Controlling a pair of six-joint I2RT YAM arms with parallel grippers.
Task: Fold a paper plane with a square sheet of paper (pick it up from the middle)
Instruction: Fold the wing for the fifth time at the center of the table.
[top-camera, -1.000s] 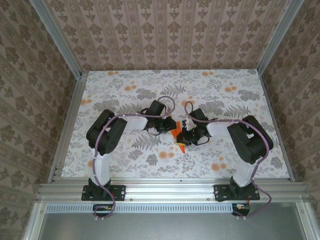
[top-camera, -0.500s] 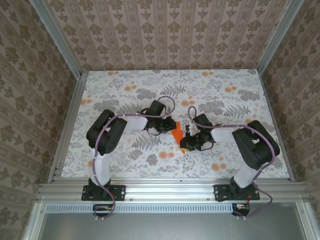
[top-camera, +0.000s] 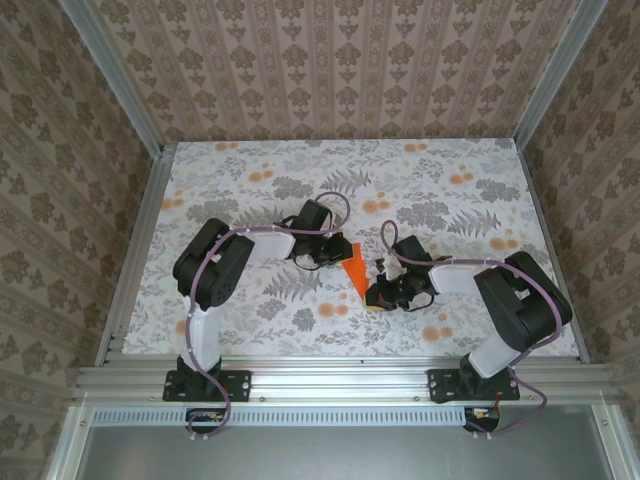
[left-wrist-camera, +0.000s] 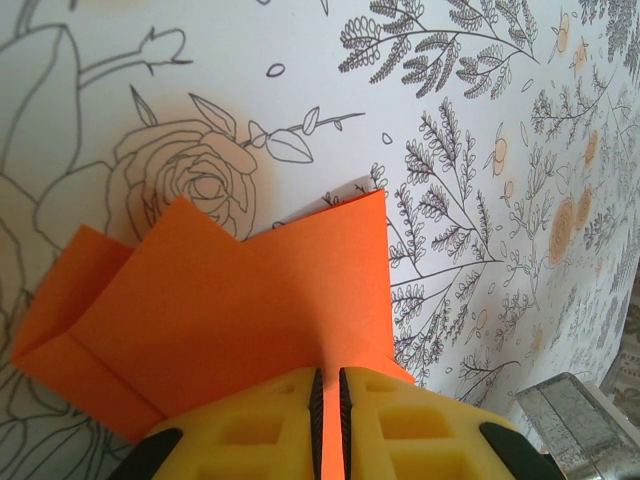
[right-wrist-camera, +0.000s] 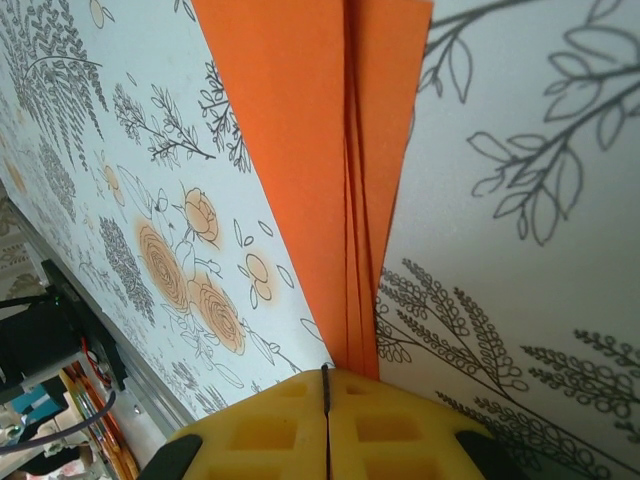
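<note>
plain bright orange paper plane (right-wrist-camera: 320, 150)

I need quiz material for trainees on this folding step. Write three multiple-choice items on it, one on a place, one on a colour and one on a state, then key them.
1. Where is the orange paper on the table?
A. at the far left corner
B. near its middle
C. hanging over the near edge

2. What colour are the fingers of the left pincer?
A. blue
B. white
C. yellow

3. How does the right pincer stand?
A. shut on the orange paper
B. wide open
C. shut on nothing, over the paper

Key:
1 B, the top view shows it mid-table.
2 C, the left wrist view shows yellow fingers.
3 C, the paper's layers run under its closed fingers.
</note>
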